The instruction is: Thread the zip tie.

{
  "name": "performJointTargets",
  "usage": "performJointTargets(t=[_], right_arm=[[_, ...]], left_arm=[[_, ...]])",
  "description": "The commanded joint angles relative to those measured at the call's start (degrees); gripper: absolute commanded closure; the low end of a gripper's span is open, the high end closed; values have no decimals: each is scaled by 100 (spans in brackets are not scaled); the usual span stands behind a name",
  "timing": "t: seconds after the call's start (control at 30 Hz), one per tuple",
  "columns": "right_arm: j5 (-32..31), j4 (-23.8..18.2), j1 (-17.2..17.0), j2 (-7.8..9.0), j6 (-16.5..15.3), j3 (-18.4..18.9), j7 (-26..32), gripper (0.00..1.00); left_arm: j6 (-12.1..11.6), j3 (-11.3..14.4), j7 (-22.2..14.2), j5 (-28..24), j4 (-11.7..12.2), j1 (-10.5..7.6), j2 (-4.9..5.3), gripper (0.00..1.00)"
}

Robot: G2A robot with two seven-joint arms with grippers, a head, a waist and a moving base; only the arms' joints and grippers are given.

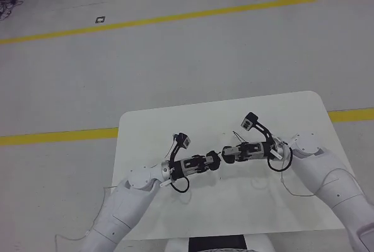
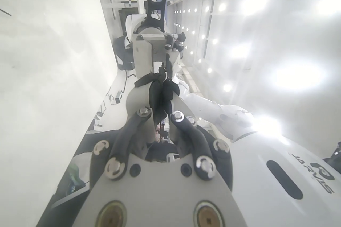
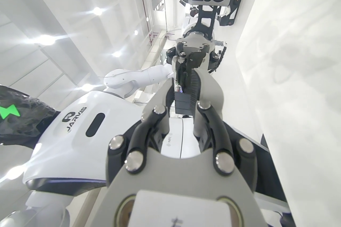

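Observation:
Over the middle of the white table point(image 1: 174, 126) my two grippers meet tip to tip. My left gripper point(image 1: 212, 159) comes in from the left, and its fingers are shut on a black strip of the zip tie point(image 2: 159, 97). My right gripper point(image 1: 225, 153) faces it from the right, slightly open, with a gap between its black ridged finger pads. A thin black tail point(image 1: 239, 137) sticks out beside the right gripper, away from me. In the left wrist view my left gripper point(image 2: 160, 84) nearly touches the other one.
The white table has bare surface on all sides of the grippers, with its far edge point(image 1: 224, 101) and right edge point(image 1: 335, 145) well away. A yellow floor line point(image 1: 48, 137) runs past the table.

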Motion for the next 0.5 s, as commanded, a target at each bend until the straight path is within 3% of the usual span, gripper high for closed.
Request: performJointTargets(t=[0.0, 0.2, 0.33, 0.47], right_arm=[[69, 82, -43, 31, 0, 176, 0, 0], [190, 142, -200, 77, 0, 543, 0, 0], [110, 169, -246, 66, 0, 651, -12, 0], [86, 181, -244, 66, 0, 661, -43, 0]], left_arm=[[1, -68, 87, 249, -89, 33, 19, 100], [1, -283, 340, 1002, -486, 178, 53, 100], [1, -318, 355, 1679, -947, 323, 69, 100], [1, -318, 355, 1679, -947, 323, 69, 100]])
